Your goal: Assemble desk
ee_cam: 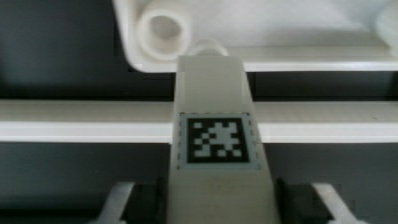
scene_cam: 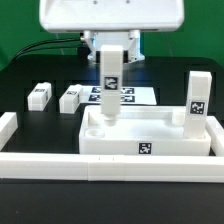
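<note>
The white tray-like tabletop [scene_cam: 165, 140] lies with its rim up and a tag on its front edge. One white square leg [scene_cam: 197, 100] stands upright in the corner at the exterior view's right. My gripper [scene_cam: 110, 50] is shut on the top of a second leg [scene_cam: 110, 85], held upright with its lower end above the tabletop's other near corner. In the wrist view this tagged leg [ee_cam: 217, 120] runs out from my gripper [ee_cam: 221, 205], a finger [ee_cam: 125, 200] on each side, toward the tabletop [ee_cam: 285, 40] and a round socket [ee_cam: 169, 30].
Two more legs [scene_cam: 40, 95] [scene_cam: 70, 98] lie on the black table at the exterior view's left. The marker board [scene_cam: 138, 95] lies behind the tabletop. White border rails run along the front [scene_cam: 110, 168] [ee_cam: 89, 115] and the left side [scene_cam: 8, 125].
</note>
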Action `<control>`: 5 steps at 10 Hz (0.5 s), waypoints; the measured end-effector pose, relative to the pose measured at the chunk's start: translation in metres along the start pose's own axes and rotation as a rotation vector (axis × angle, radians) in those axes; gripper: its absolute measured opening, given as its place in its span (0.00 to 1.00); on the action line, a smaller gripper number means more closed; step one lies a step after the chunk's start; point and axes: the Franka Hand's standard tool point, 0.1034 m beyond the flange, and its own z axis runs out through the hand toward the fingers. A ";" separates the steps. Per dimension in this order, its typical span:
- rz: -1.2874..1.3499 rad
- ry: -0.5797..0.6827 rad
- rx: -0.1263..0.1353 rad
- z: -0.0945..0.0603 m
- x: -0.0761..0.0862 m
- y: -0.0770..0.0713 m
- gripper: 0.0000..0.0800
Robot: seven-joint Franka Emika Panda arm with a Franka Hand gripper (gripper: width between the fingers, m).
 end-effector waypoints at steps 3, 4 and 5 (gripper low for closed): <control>0.006 0.032 -0.009 0.001 0.001 0.005 0.36; 0.012 0.072 -0.024 0.000 0.004 0.010 0.36; 0.008 0.153 -0.058 -0.002 0.004 0.019 0.36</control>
